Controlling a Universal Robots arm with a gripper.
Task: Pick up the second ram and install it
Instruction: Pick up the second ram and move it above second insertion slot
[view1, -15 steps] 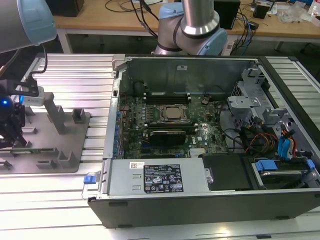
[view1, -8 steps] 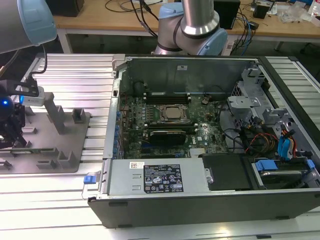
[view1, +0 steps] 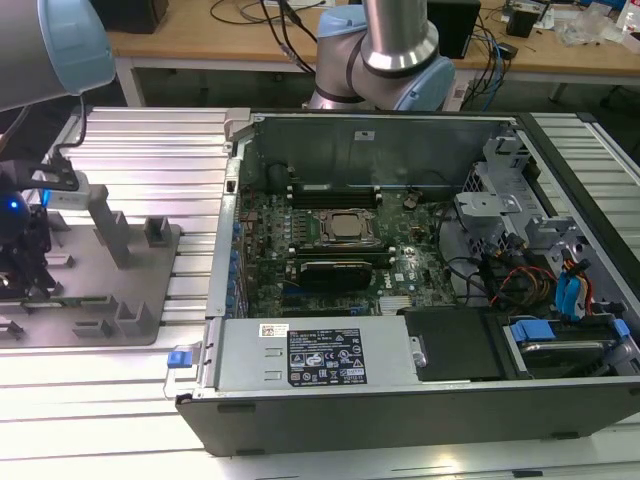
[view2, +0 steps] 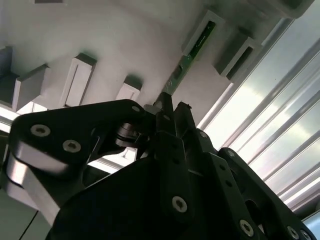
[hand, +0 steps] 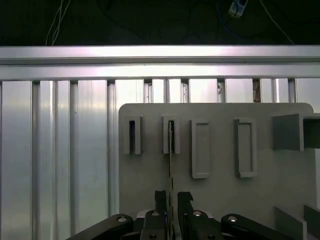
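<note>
**Clerk:** Item one, second ram (hand: 171, 160) (view2: 186, 64). Location?

**Checker:** It stands on edge on the grey fixture plate (hand: 220, 200) (view2: 125, 30). Its far end sits in a slotted grey block (hand: 165, 135). Its near end reaches in between the jaws.

**Clerk:** Item two, gripper (hand: 171, 200) (view2: 174, 106). Condition?

**Checker:** The jaws are parted, one on each side of the ram's near end. The first wrist view shows a thin gap on both sides. Nothing is clamped.

**Clerk:** Surroundings?

**Checker:** In the exterior view the fixture plate (view1: 150, 300) lies on the ribbed aluminium table (view1: 130, 150). An open computer case (view1: 400, 400) is just beside it, to the exterior view's right.
</note>
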